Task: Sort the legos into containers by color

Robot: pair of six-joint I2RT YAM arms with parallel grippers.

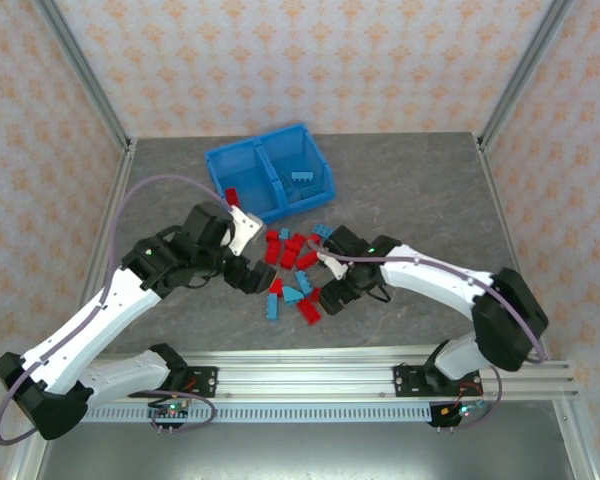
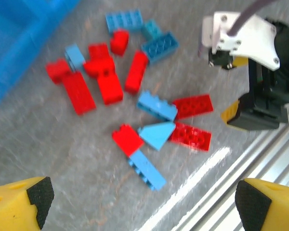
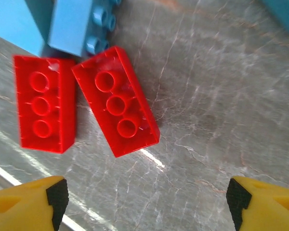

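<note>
My right tool (image 3: 147,196) hangs released over a red brick (image 3: 116,107); closing skewed could drag its close neighbour (image 3: 44,103) too.

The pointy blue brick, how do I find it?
In the top view, go from the blue bin down to the brick pile. Near its bottom end, beside a square red brick, lies the light blue wedge, the only pointed one.

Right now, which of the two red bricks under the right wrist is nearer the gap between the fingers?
The tilted red brick, right of the pair, points toward the middle of the open right gripper. The straight red brick lies off to one side.
</note>
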